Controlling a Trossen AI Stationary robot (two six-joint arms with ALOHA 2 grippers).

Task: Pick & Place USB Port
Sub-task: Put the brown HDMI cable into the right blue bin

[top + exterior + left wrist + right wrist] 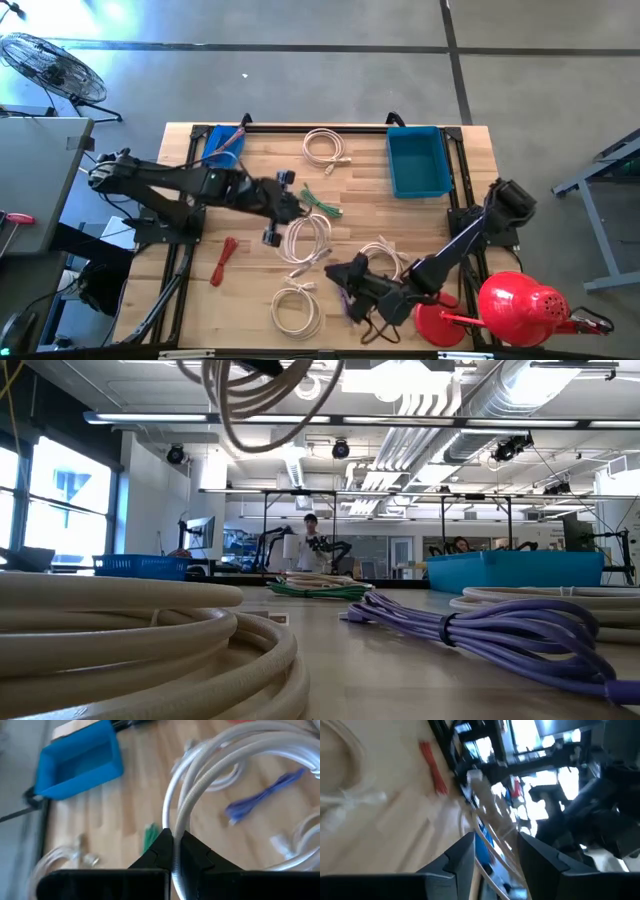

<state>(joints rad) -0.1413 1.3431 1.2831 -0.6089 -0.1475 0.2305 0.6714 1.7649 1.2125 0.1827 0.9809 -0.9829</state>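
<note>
We are looking first at the left gripper, whose two fingers are pinching shut on a strand of the white cable coil; the rest of the coil is hanging forward of the jaws as loose loops. In the high view this left gripper is holding the coil over the middle of the worktop; in the low view the loops are hanging clear of the surface.

Toward the worktop's front right, the right gripper is standing with its fingers partly apart, and we cannot tell whether they are gripping anything; a purple cable bundle is lying just beside it.

Farther out, a blue bin is resting at the back right corner and a second blue bin at the back left. Other white coils are lying near the back edge and the front edge, a green cable near the centre, and a red cable toward the front left.

We are judging the risks as follows: a one-strand hold may let the coil slip or unwind, and the dangling loops may snag a neighbouring cable or catch on a bin rim during placement.
</note>
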